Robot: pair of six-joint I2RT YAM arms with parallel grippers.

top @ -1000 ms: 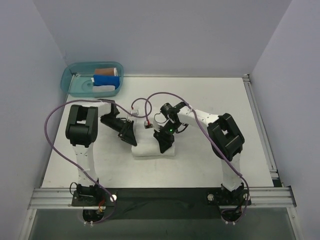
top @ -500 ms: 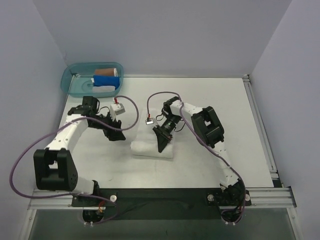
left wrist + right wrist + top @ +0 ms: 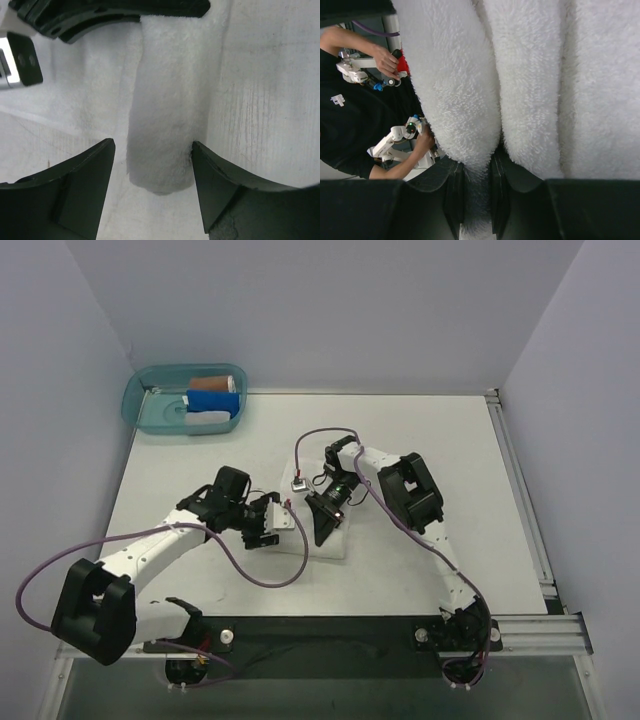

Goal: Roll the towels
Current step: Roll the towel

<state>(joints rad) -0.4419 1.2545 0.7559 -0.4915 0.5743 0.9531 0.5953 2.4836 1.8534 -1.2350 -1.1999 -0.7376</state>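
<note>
Seeing towel [image 3: 300,543] partly rolled in middle of table [image 3: 420,440], lying between both arms. Reading left gripper [image 3: 152,145] as wide open, jaws astride the roll's end, gripping nothing. Reading right gripper [image 3: 477,185] as nearly closed, pinching a fold of that towel.

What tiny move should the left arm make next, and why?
Probably ease the left gripper forward a touch and close it on the towel. Its jaws stand open on either side of the rolled end without gripping it, while the right gripper is pinched on a fold farther along, so the roll looks steadied for a second grasp.
</note>
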